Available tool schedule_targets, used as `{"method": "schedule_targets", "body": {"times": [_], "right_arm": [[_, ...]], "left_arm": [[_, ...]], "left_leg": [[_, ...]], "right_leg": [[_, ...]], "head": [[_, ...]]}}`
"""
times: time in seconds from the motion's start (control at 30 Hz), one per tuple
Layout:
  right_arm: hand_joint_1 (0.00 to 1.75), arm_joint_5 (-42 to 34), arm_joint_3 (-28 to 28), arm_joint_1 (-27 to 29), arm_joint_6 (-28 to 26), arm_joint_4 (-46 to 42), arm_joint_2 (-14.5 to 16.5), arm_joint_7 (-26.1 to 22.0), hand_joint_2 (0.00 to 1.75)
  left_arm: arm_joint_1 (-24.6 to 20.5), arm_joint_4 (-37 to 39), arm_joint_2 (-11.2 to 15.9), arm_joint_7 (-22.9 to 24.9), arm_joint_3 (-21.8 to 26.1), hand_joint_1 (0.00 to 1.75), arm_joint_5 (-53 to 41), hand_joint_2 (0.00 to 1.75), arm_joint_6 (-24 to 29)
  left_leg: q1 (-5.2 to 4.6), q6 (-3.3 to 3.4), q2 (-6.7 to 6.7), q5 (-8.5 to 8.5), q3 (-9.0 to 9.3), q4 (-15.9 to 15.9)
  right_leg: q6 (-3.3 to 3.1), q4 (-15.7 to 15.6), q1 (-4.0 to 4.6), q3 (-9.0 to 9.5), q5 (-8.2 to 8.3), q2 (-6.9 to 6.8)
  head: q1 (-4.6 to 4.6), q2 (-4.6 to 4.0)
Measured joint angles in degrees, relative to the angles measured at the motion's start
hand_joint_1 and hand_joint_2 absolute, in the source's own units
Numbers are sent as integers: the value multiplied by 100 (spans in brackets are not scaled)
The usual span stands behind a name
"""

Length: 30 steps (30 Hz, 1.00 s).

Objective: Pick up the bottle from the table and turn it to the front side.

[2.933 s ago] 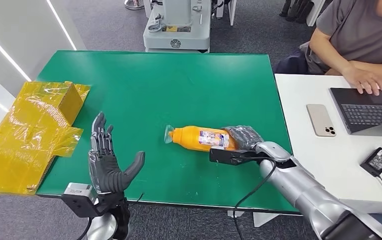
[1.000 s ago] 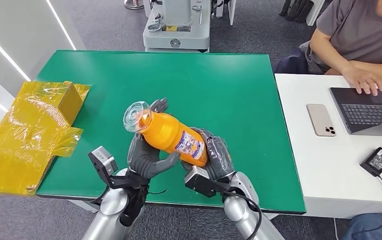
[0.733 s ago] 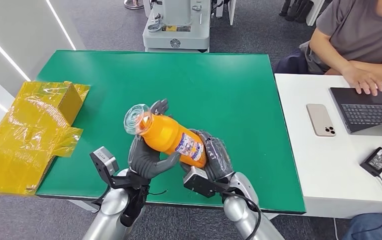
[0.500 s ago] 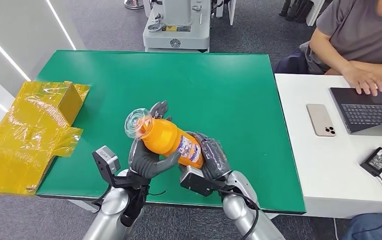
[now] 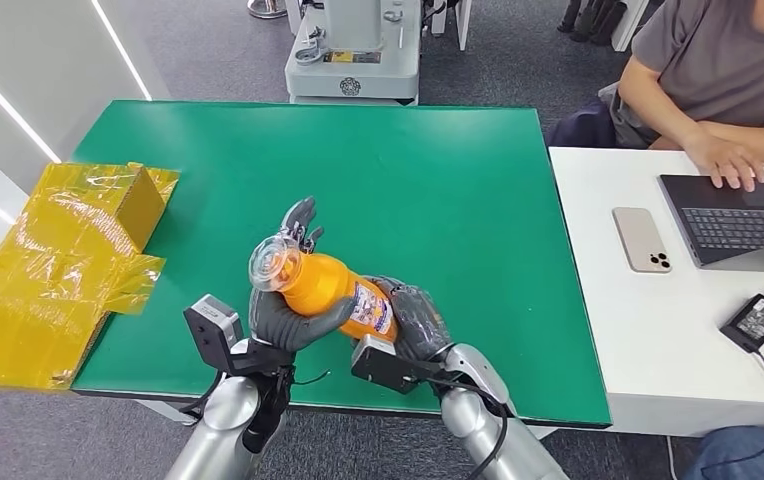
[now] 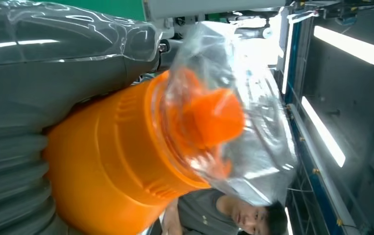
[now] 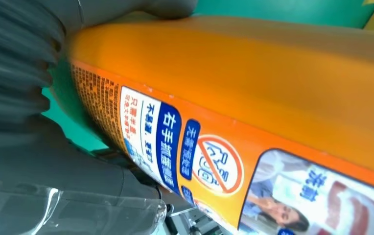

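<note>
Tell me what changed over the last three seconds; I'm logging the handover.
The orange plastic bottle left the green table: the right hand lifted it toward the robot, and the left hand closed around its neck end. Both hands hold it now. The yellow wrapped box stayed put.

green table [image 5: 438, 170] bare ahead, yellow wrapped box [image 5: 58, 260] at left — white desk [image 5: 658, 320] right

— What is the bottle [image 5: 330, 293] like?
— Orange plastic, with an orange cap under clear wrapping and a blue, white and red printed label.
— And its position?
— Lifted off the green table, tilted, cap end pointing up and left.
</note>
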Motion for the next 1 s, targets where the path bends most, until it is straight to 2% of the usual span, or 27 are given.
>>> {"method": "schedule_targets", "body": {"times": [0.53, 0.67, 0.83, 1.0], "right_arm": [[175, 174, -24, 195, 84, 34, 0, 211, 175], [175, 182, -48, 261, 74, -14, 0, 231, 175], [175, 207, -109, 366, -11, -136, -2, 243, 175], [174, 211, -185, 471, -106, -293, -2, 278, 175]], "left_arm": [[40, -38, 1, -16, 49, 0, -96, 175, 260], [49, -38, 1, -16, 49, 171, -72, 175, 213], [45, -40, 2, -19, 49, 175, 213, 175, -170], [38, -42, 1, -13, 48, 175, 299, 175, -328]], "left_leg": [[0, 0, 0, 0, 0, 0], [0, 0, 0, 0, 0, 0], [0, 0, 0, 0, 0, 0], [0, 0, 1, 0, 0, 0]], "right_leg": [[0, -1, 0, -1, 0, 0], [0, -1, 0, -1, 0, 0], [0, -1, 0, -1, 0, 0], [0, -1, 0, -1, 0, 0]], "head": [[1, 0], [1, 0], [0, 0], [1, 0]]}}
